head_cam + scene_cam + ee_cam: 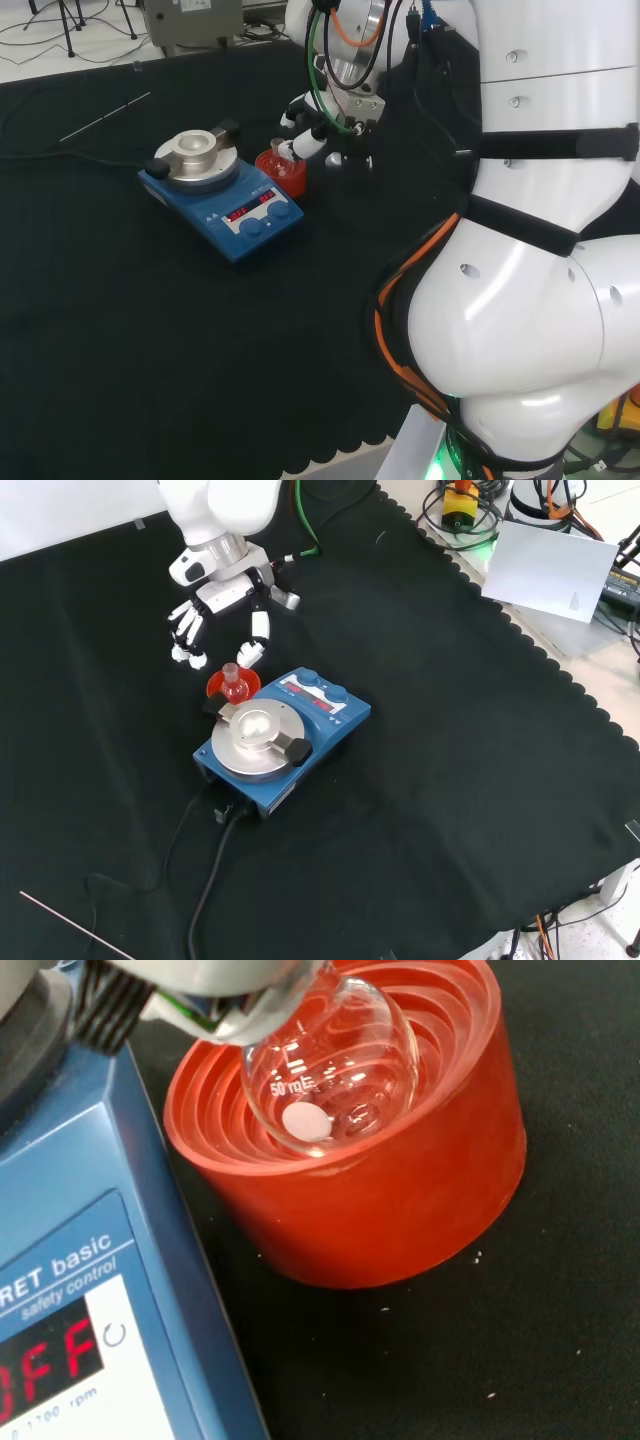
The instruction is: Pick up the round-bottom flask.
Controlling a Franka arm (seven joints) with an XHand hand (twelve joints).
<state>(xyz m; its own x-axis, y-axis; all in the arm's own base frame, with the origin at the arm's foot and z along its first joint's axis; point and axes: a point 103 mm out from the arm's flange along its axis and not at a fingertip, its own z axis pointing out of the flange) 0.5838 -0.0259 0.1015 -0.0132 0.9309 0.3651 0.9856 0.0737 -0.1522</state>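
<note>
The red ribbed stand [350,1170] is being seen close up in the wrist view, with the clear round-bottom flask [330,1065] being cradled in it, just beside the blue stirrer plate [90,1290]. In the front view, the hand [225,610] is being held just above and behind the flask, its fingers [188,630] spread and only loosely bent, nothing being gripped. The worktop is being covered by black cloth [450,780] with a scalloped edge, a thin rod [75,927] is lying on it, and cables and a white sheet [550,570] are being left beyond it.
</note>
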